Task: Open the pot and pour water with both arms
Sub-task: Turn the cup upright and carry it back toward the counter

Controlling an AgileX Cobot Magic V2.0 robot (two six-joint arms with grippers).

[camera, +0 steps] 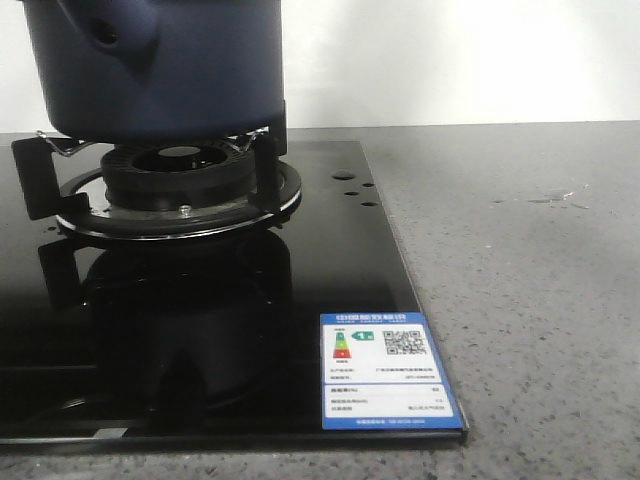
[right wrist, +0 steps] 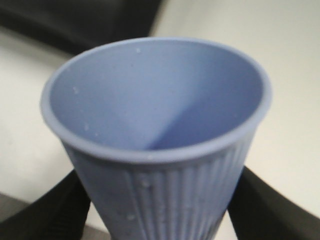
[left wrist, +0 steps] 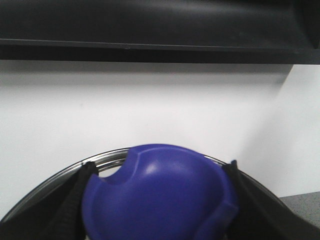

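The dark navy pot (camera: 160, 70) stands on the gas burner (camera: 180, 175) at the upper left of the front view, its stub handle (camera: 105, 35) facing me and its top cut off by the frame. Neither gripper shows in that view. In the left wrist view my left gripper (left wrist: 160, 167) is shut on the bright blue knob (left wrist: 160, 200) of a lid, whose shiny metal rim (left wrist: 107, 159) curves behind it. My right gripper (right wrist: 165, 200) is shut on a pale blue ribbed cup (right wrist: 160, 100), held tilted with droplets on its wall; I cannot tell whether it holds water.
The burner sits in a black glass stove top (camera: 200, 330) with a blue-and-white energy label (camera: 388, 372) at its front right corner. Grey speckled counter (camera: 520, 280) lies to the right, with a few wet spots (camera: 555, 197). A white wall stands behind.
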